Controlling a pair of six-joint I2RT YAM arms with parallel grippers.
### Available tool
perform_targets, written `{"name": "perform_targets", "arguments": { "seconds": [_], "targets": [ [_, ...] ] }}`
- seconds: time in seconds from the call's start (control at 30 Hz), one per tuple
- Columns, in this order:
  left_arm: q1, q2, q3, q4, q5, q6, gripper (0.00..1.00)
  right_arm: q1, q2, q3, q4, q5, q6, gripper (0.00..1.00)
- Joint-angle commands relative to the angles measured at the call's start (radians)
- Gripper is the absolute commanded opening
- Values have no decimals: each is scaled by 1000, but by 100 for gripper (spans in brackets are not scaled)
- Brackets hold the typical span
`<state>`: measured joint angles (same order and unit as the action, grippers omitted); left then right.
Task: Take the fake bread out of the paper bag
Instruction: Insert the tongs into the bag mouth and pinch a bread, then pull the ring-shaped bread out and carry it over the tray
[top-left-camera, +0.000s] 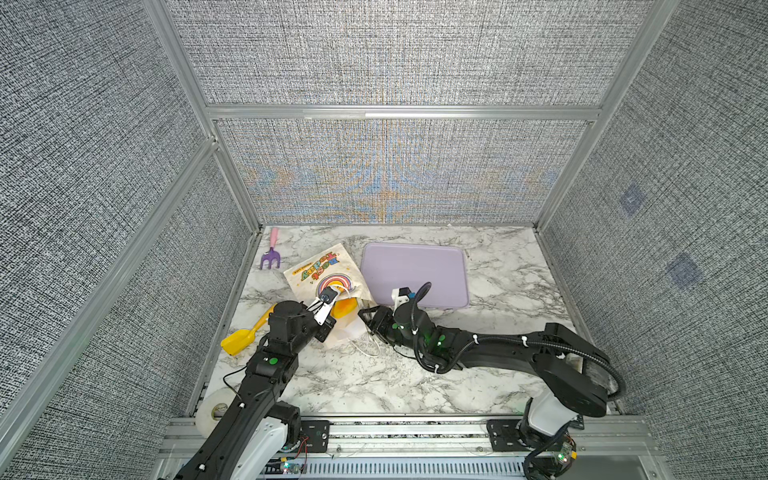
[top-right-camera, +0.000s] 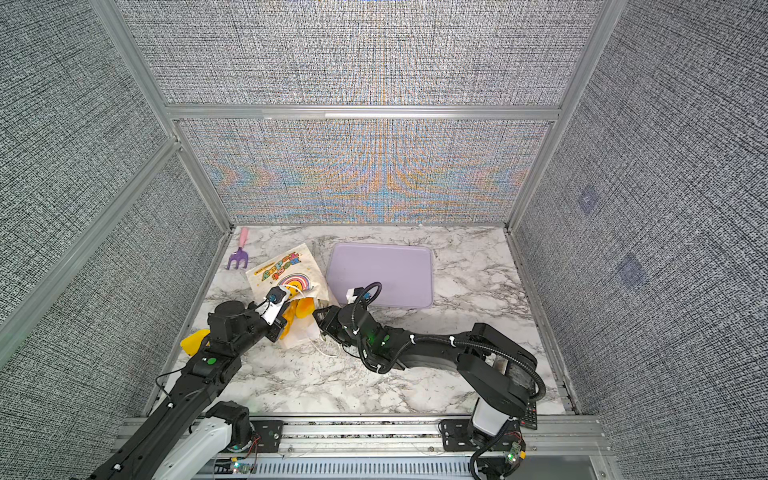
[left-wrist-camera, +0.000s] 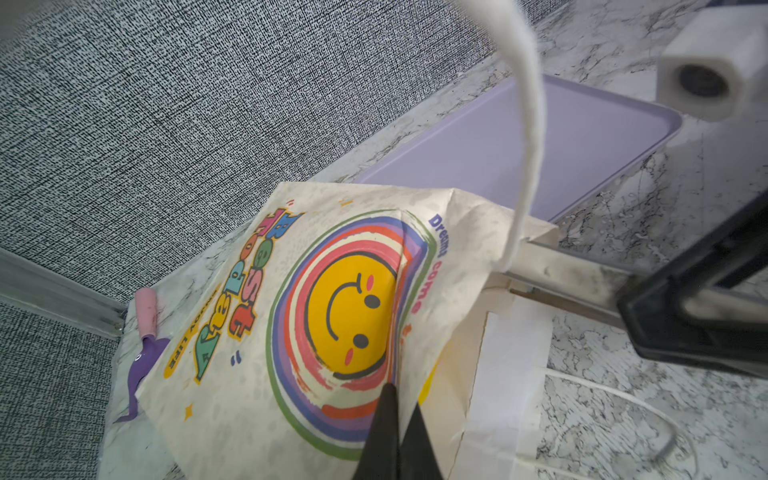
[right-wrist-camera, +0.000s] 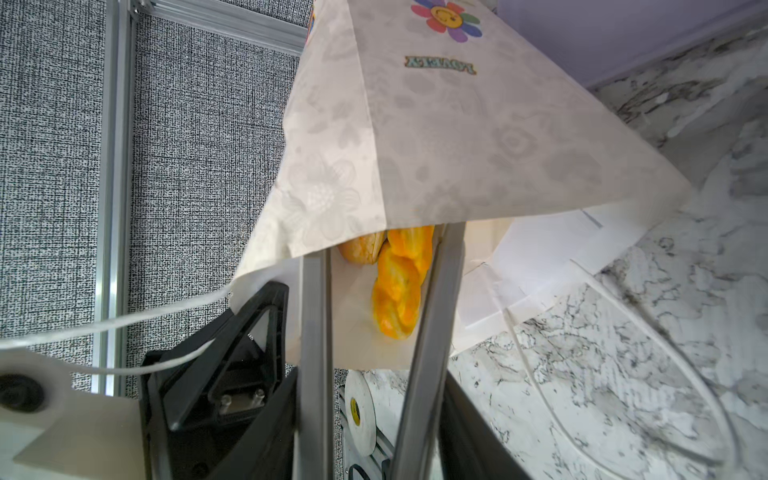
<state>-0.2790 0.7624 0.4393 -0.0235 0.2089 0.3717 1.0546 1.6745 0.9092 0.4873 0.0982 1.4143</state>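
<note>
The paper bag lies on its side on the marble table, mouth toward the arms, smiley and rainbow print facing up. My left gripper is shut on a fold of the bag's upper wall and holds the mouth up. Glossy orange fake bread shows inside the mouth. In the right wrist view a braided stick lies on the bag's lower wall beside a round bun. My right gripper is open, its fingers straddling the braided stick, tips hidden under the bag's edge.
A flat lilac tray lies right of the bag. A yellow toy shovel lies by my left arm, and a purple toy fork sits in the far left corner. A tape roll stands at the front edge. A loose cord handle trails on the table.
</note>
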Motion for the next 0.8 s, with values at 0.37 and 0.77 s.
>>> {"name": "perform_targets", "arguments": {
  "seconds": [0.37, 0.77],
  "targets": [
    [-1, 17, 9, 39, -9, -34, 0, 13, -13, -42, 42, -52, 1, 10],
    [-2, 71, 50, 26, -48, -76, 0, 32, -226, -65, -401, -188, -249, 0]
  ]
}}
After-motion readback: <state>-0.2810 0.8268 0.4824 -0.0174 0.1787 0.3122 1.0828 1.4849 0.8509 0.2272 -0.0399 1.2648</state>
